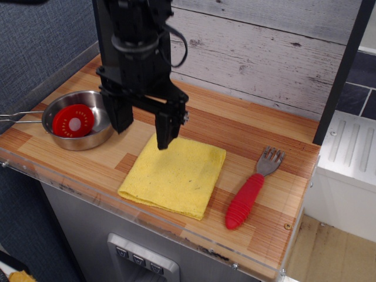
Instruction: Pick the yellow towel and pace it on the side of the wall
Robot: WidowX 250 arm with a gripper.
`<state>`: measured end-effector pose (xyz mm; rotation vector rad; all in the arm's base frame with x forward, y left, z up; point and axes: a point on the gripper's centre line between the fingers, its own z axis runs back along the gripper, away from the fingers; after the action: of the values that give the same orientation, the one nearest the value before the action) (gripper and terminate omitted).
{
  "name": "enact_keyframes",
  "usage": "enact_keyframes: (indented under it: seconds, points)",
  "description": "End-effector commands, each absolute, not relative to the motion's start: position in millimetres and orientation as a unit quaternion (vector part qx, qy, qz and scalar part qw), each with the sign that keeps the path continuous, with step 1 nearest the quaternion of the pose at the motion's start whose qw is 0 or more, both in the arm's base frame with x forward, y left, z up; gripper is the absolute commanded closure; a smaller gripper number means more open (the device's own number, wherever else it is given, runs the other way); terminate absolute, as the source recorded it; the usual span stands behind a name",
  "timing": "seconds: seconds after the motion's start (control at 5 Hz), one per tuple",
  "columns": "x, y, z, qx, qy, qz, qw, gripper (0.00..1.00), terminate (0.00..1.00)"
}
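Note:
The yellow towel [176, 174] lies folded and flat on the wooden counter, near the front middle. My black gripper [144, 136] is open, its fingers pointing down. One finger [165, 129] hangs over the towel's back left corner, the other [121, 117] over the bare counter between towel and bowl. I cannot tell whether the fingertips touch the cloth. The whitewashed plank wall [258, 53] runs along the back of the counter, beyond the towel.
A steel bowl [93, 132] with a red disc [73, 121] inside stands at the left, its wire handle sticking left. A red-handled fork [251, 192] lies right of the towel. A blue-grey fabric wall [35, 41] bounds the left side. The counter's front edge [147, 220] drops off.

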<state>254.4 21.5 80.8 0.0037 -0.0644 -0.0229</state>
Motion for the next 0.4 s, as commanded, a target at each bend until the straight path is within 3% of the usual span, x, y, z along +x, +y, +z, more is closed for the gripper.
enact_keyframes:
  seconds: [0.0, 0.2]
  points:
    - [262.1, 19.1, 58.0, 0.009, -0.051, -0.012, 0.999, 0.0, 0.0]
    - [263.0, 16.2, 47.5, 0.006, -0.04, -0.019, 0.999, 0.0, 0.0]
